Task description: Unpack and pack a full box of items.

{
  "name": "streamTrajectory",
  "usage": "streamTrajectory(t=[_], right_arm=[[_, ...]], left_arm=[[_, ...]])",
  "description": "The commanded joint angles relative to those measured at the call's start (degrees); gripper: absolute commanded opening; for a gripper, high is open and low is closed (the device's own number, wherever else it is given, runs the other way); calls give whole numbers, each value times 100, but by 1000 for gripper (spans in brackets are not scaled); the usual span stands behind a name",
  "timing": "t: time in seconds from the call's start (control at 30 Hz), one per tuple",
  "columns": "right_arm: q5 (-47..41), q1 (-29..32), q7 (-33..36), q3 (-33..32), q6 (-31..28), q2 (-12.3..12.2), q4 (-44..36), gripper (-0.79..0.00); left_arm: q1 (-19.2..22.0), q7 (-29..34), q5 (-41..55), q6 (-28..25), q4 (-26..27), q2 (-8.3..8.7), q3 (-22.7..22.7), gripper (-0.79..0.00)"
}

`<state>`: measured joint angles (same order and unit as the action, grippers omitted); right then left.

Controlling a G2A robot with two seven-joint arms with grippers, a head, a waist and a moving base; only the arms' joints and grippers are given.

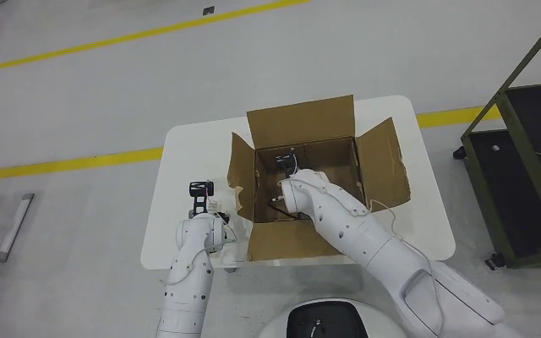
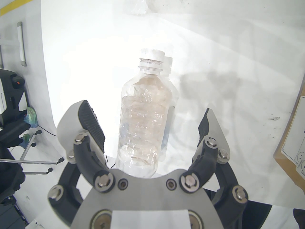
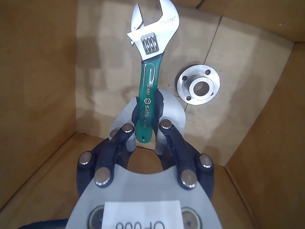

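Currently, right gripper (image 3: 149, 101) fingers are clamping the wrench (image 3: 152, 36) inside the box (image 3: 35, 72), flange (image 3: 198, 87) seemingly awaiting removal; left gripper (image 2: 146, 109) fingers are gaping wide around the bottle (image 2: 143, 132) on the counter (image 2: 214, 36).

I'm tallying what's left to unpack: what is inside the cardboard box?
A metal flange lies on the box floor; the right claw holds a green-handled wrench inside. Floor beneath the claw is covered.

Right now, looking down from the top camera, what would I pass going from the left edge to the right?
Grey bar on the floor → clear bottle lying on the table → open cardboard box → dark green rack. What sits inside the box overlaps it, so it is left out.
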<state>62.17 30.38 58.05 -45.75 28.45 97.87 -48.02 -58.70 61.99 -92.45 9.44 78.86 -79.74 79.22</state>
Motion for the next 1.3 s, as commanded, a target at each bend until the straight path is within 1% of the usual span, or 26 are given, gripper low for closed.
streamTrajectory(t=[0.0,0.1,0.27,0.33,0.37,0.9,0.93,1.03,1.17,1.27], right_arm=[[190,174,40,-131,-47,-96,-524,-785],[460,583,175,-427,-245,-277,-1449,-785],[1101,1438,544,-953,-747,-578,-3281,-785],[1291,1753,662,-1140,-910,-662,-3827,-785],[1299,1844,685,-1192,-968,-680,-3958,-785],[1299,1844,685,-1192,-968,-680,-3958,-785],[1301,1876,573,-1193,-1026,-684,-4001,-785],[1282,2061,254,-1323,-1289,-720,-4329,-785],[1230,2347,124,-1657,-1463,-787,-4928,-785],[905,2660,-4,-1988,-1652,-836,-5474,-785]], left_arm=[[0,0,0,0,0,0,0,0],[0,0,0,0,0,0,0,0],[0,0,0,0,0,0,0,0],[0,0,0,0,0,0,0,0],[0,0,0,0,0,0,0,0],[0,0,0,0,0,0,0,0],[0,0,0,0,0,0,0,0],[0,0,0,0,0,0,0,0],[0,0,0,0,0,0,0,0],[0,0,0,0,0,0,0,0]])
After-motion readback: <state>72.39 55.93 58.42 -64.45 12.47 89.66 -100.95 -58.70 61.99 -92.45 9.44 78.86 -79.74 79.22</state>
